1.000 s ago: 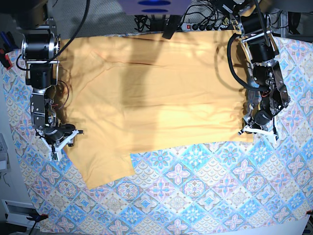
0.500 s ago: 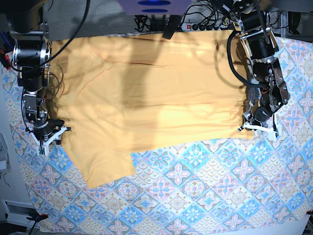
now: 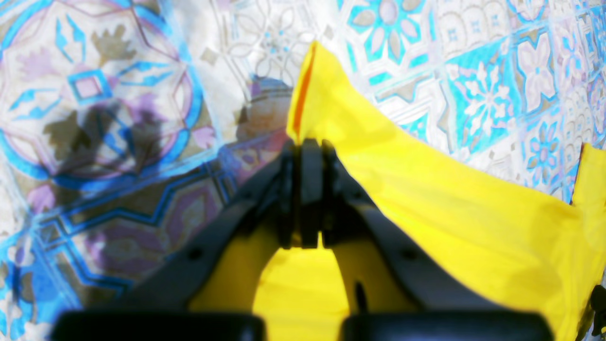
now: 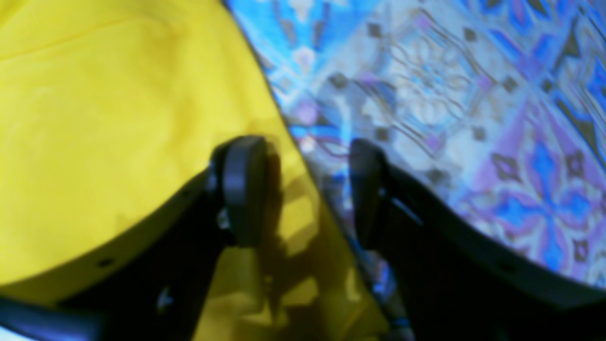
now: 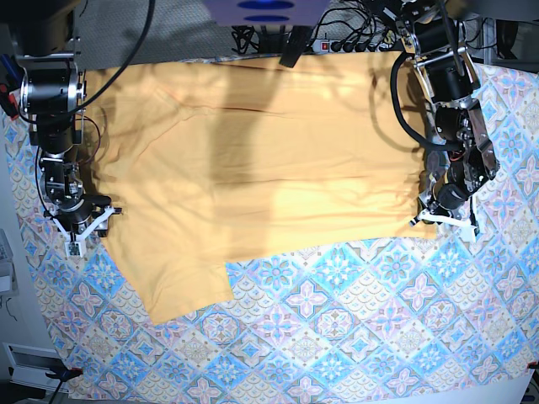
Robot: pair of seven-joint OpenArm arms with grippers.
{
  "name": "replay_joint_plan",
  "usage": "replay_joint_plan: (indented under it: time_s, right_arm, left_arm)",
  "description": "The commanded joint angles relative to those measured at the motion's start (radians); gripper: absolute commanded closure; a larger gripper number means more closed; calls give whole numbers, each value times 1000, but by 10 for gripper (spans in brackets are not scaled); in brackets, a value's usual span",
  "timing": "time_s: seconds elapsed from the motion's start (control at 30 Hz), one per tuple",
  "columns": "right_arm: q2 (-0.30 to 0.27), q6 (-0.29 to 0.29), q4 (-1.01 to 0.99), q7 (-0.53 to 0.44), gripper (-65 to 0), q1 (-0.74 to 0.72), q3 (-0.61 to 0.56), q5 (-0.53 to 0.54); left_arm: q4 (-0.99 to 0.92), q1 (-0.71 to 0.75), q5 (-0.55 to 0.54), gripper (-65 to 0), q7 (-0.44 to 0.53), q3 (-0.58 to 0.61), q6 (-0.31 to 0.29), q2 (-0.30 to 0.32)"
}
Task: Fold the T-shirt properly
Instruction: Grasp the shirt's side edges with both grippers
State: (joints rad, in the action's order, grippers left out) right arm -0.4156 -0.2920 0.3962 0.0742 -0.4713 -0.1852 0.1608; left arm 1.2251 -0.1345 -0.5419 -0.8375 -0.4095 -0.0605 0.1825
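The yellow-orange T-shirt [image 5: 269, 160] lies spread flat across the back half of the table, with one sleeve [image 5: 181, 290] pointing toward the front. My left gripper [image 5: 431, 220] is at the shirt's right front corner. In the left wrist view this gripper [image 3: 305, 147] is shut on a raised fold of the T-shirt [image 3: 450, 213]. My right gripper [image 5: 82, 229] is at the shirt's left edge. In the right wrist view it [image 4: 303, 184] is open, with one finger [image 4: 241, 189] over the T-shirt [image 4: 94, 118] and the other over the tablecloth. It holds nothing.
A blue-and-pink tile-patterned tablecloth [image 5: 354, 337] covers the table and shows in front of and beside the shirt. A power strip and cables [image 5: 354, 42] lie behind the back edge. A red clamp [image 5: 63, 373] sits at the front left corner.
My right arm has drawn back toward the table's left edge and slightly rearward, off the sleeve area to the shirt's edge. My left gripper has stayed on the right corner.
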Motion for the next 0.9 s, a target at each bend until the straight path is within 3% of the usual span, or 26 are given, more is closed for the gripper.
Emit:
replay_joint_plan:
  time_s: [0.0,0.13,0.27,0.33,0.5,0.67,0.87]
  right_arm:
    - [-18,-3,13,-11,-303,-22,-15,4]
    - [-16,-3,13,-11,-265,-8,-98,4]
    - [-2,-5,13,-11,-133,-7,-101,9]
    - [4,-34,13,-9,-85,-7,-101,9]
    - [4,-126,17,-7,-42,-7,-75,10]
    - [-1,-157,48,46,-18,13,89,10]
    - [-21,-164,326,161,-16,151,197,10]
  left_arm:
    - [22,-17,-8,0,16,-2,-8,13]
    - [22,-17,-8,0,16,-2,-8,13]
    - [22,-17,-8,0,16,-2,-8,13]
    - [22,-17,-8,0,16,-2,-8,13]
    - [22,-17,-8,0,16,-2,-8,15]
    - [22,-17,-8,0,16,-2,-8,15]
    - [63,-14,-8,0,17,-4,-8,15]
